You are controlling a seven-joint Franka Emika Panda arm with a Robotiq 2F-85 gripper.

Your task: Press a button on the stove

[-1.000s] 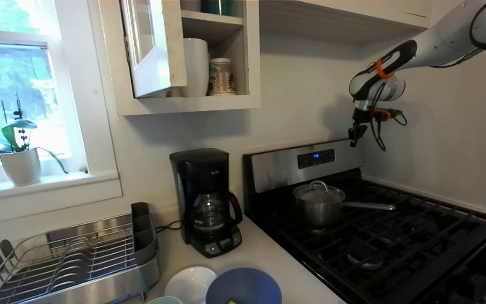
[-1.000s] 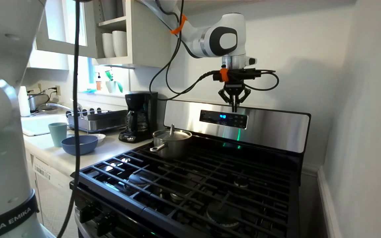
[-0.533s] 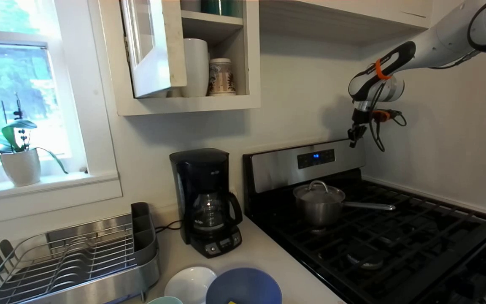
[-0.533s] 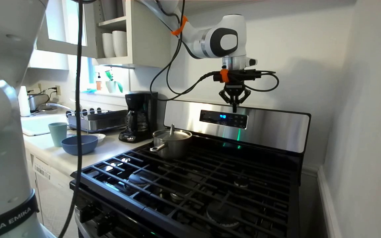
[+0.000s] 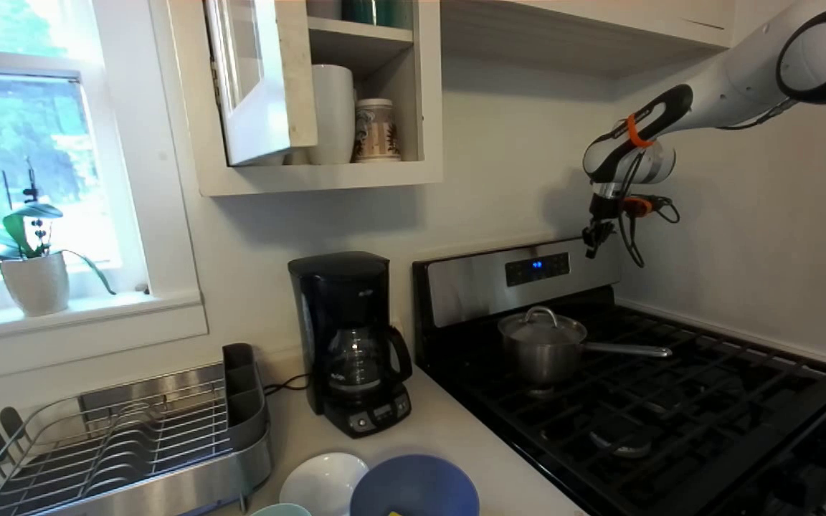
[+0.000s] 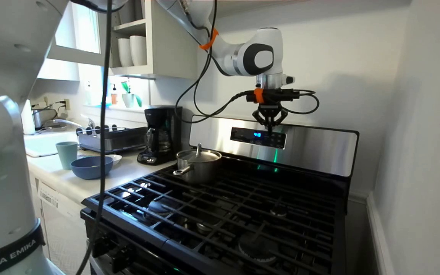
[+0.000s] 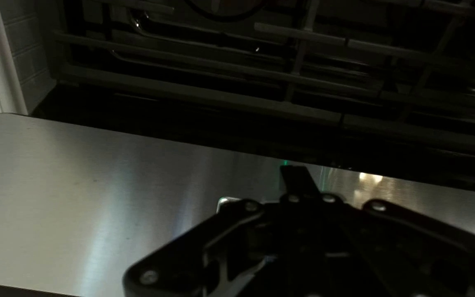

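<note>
Evidently the black two-fingered tool (image 6: 269, 131) has its fingertips (image 7: 297, 178) together; in the wrist view they read as a single narrow post. It hangs from the white-and-grey jointed arm (image 6: 239, 57), which both exterior views cut off at the frame's edge. The wide stainless-steel stove (image 6: 227, 198) with black grates stands against the wall beside the pale bench (image 5: 449, 430).

In an exterior view the tips cover part of the black control panel (image 6: 262, 140), right of its blue digits (image 6: 257, 134); whether they touch it cannot be told, and the button markings are too small to read. In the wrist view the tool's dark, blurred linkage hides nearly all of that panel, leaving one bright corner of its frame.

A lidded steel saucepan (image 5: 543, 355) rests on the rear grates, toward the black coffee maker (image 5: 338, 308) on the bench. The bottom edge of an exterior view crops the round blue bowl (image 5: 420, 480), the white dish (image 5: 321, 481) and a pale green cup (image 6: 67, 154); a yellow scrap (image 5: 394, 513) in the bowl shows too little to identify. Elsewhere a black cable (image 6: 104, 114) crosses before that bowl.
</note>
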